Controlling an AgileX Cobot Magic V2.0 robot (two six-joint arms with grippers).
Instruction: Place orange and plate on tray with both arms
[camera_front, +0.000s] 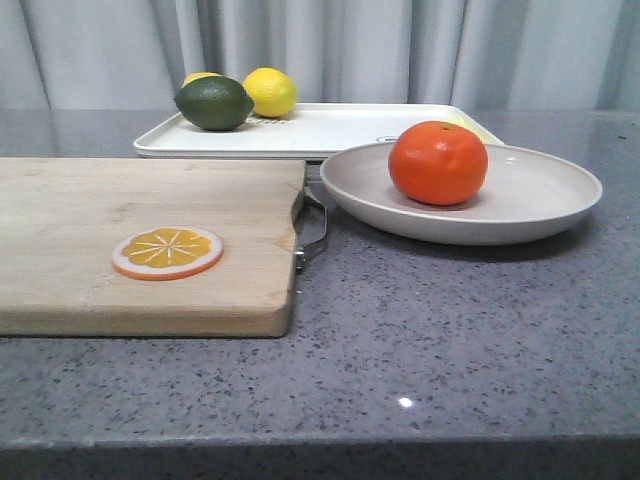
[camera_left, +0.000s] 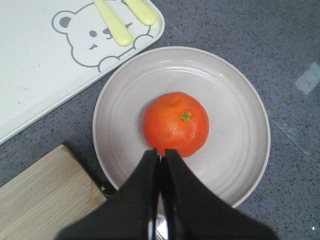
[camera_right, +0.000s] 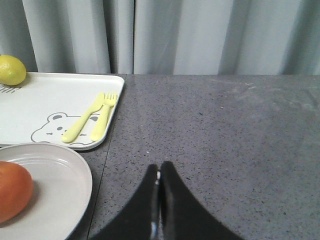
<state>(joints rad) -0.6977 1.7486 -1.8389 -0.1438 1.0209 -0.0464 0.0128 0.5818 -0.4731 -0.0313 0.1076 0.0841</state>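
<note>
Both tools are apart from each other: left tool (camera_left: 160, 152) has the glossy round orange (camera_left: 175, 123) at twelve o'clock; right tool (camera_right: 160, 172) is farther off.

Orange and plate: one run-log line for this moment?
orange: on plate | plate: on counter, beside tray | left tool: shut, above orange | right tool: shut, empty

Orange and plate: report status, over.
Both end effectors shut, empty: left above the orange, right over bare counter. Orange sits in plate, plate off the tray. Lime, lemons, cutlery occupy tray.
</note>
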